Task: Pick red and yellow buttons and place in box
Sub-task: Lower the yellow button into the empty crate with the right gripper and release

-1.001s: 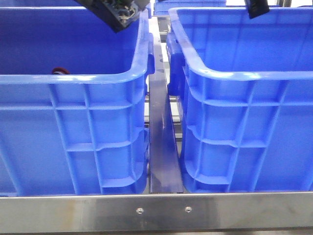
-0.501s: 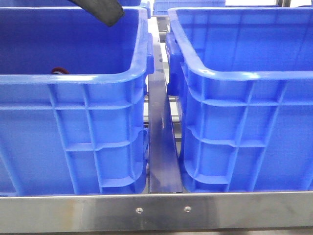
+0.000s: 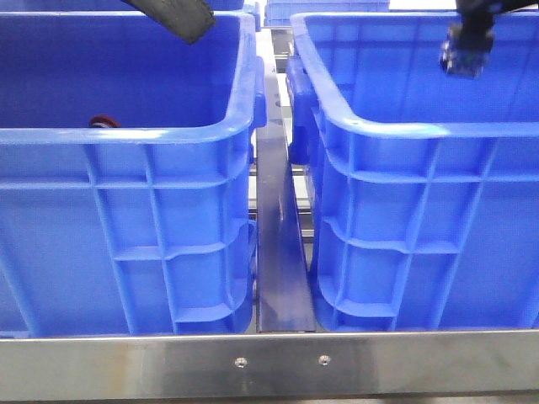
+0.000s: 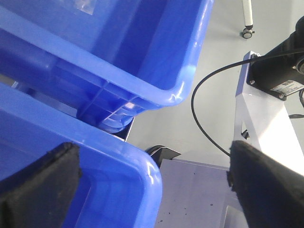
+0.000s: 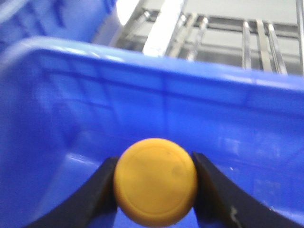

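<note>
Over the right-hand bright blue ribbed plastic crate (image 3: 421, 168), the right gripper (image 3: 465, 59) has dropped into the front view, where half a second ago only crate wall showed at that spot. Its wrist camera has the black fingers (image 5: 213, 190) clamped on either side of the orange-yellow domed push button (image 5: 155, 181), held above the inside of that box. Up at the top left, the left arm's dark tip (image 3: 181, 18) sits where it was half a second back, over the left-hand blue crate (image 3: 126, 210). The left gripper (image 4: 152, 190) has its padded fingers (image 4: 40, 185) spread well apart with nothing between them. Count it up: two blue crates side by side in the front view, one yellow button in the grip, and one dark red curved edge (image 3: 103, 121) peeping above the left crate's near rim, too hidden to call for certain.
</note>
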You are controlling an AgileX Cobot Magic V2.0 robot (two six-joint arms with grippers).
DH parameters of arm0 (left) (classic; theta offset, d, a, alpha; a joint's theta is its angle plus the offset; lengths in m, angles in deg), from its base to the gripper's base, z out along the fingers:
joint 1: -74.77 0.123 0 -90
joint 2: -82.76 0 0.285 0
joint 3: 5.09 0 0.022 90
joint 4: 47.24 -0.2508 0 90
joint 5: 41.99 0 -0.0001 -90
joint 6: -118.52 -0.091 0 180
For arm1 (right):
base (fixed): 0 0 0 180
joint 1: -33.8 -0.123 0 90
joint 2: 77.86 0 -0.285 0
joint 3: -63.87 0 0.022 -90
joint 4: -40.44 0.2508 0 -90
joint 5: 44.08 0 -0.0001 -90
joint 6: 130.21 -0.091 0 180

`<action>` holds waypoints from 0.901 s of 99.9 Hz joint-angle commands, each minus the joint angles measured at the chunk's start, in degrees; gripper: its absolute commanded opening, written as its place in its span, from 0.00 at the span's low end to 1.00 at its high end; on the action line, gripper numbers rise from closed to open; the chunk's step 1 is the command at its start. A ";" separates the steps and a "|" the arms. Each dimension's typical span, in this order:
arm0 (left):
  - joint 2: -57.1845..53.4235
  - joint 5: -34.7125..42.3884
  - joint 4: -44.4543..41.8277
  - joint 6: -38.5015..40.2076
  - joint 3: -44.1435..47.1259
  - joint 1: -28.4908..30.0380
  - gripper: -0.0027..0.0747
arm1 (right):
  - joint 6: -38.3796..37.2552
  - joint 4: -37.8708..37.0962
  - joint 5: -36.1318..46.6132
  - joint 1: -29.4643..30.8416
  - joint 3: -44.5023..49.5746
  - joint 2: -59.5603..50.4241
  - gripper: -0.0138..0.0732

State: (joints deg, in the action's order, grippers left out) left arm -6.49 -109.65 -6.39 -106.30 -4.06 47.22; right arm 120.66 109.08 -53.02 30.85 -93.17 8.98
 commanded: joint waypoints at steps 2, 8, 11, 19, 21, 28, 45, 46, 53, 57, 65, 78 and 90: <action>-1.70 1.35 3.74 0.16 -1.79 -0.39 0.81 | 0.99 1.16 2.58 0.11 -3.50 2.28 0.28; -1.70 1.35 3.83 0.16 -1.79 -0.39 0.81 | 0.99 1.16 2.61 0.11 -4.78 4.53 0.28; -1.70 1.38 3.83 0.16 -1.79 -0.39 0.81 | 0.99 1.16 2.69 0.05 -5.48 5.92 0.28; -1.70 1.38 3.83 0.16 -1.79 -0.39 0.81 | 0.99 1.16 3.57 0.06 -7.89 9.05 0.28; -1.70 1.47 3.83 0.16 -1.79 -0.39 0.81 | 0.99 1.16 3.70 0.06 -8.30 9.90 0.28; -1.70 1.59 3.83 0.16 -1.79 -0.39 0.81 | 0.99 1.16 3.90 0.06 -10.33 12.73 0.28; -1.70 2.63 3.87 0.16 -1.79 -0.39 0.81 | 0.99 1.16 5.07 0.06 -13.72 18.52 0.28; -1.70 2.63 3.87 0.16 -1.79 -0.39 0.81 | 0.99 1.16 5.25 0.06 -13.79 18.93 0.28; -1.70 2.63 3.87 0.16 -1.79 -0.39 0.81 | 0.99 1.16 5.49 0.06 -14.32 20.54 0.28; -1.70 2.63 3.87 0.16 -1.79 -0.39 0.81 | 0.99 1.16 5.35 0.06 -14.32 20.99 0.28; -1.70 2.63 3.87 0.16 -1.79 -0.39 0.81 | 0.99 1.16 4.98 0.06 -14.32 21.51 0.28; -1.70 2.73 3.87 0.16 -1.79 -0.39 0.81 | 0.99 1.16 4.98 0.06 -14.32 21.51 0.34; -1.70 2.73 3.87 0.16 -1.79 -0.39 0.81 | 0.99 1.16 4.05 0.06 -14.32 21.51 0.59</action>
State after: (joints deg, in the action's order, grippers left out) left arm -6.49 -108.38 -6.18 -106.30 -4.06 47.22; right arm 121.33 109.70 -49.05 30.85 -105.87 32.81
